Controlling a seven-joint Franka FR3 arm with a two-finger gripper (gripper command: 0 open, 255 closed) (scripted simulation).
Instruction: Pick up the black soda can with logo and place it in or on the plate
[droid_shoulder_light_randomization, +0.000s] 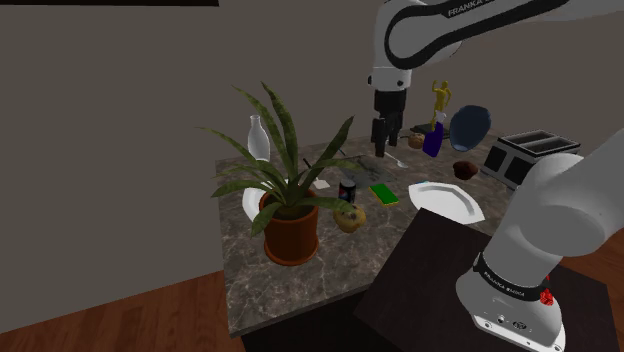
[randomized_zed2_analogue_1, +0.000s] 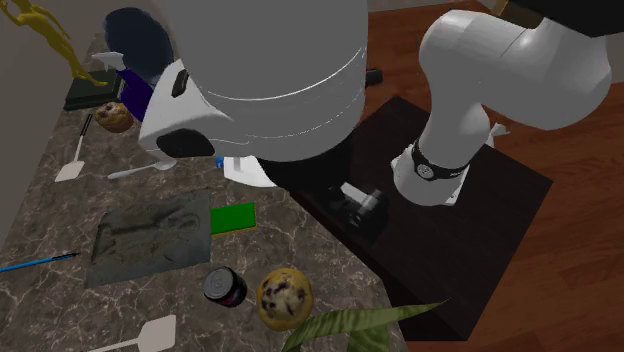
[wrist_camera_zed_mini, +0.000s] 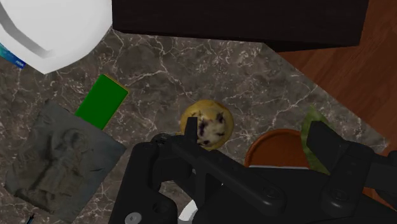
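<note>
You can read FRANKA on the white arm (droid_shoulder_light_randomization: 440, 28); the logo on the black soda can (droid_shoulder_light_randomization: 347, 190) is too small to read. The can stands upright on the dark marbled counter (droid_shoulder_light_randomization: 250, 280) near its stand-side edge, beside a muffin (droid_shoulder_light_randomization: 348, 219) and apart from the white plate (droid_shoulder_light_randomization: 447, 200). The gripper (droid_shoulder_light_randomization: 381, 148) hangs above, fingers spread and empty. The room has a wood floor (droid_shoulder_light_randomization: 120, 325) and a grey wall (droid_shoulder_light_randomization: 120, 120).
</note>
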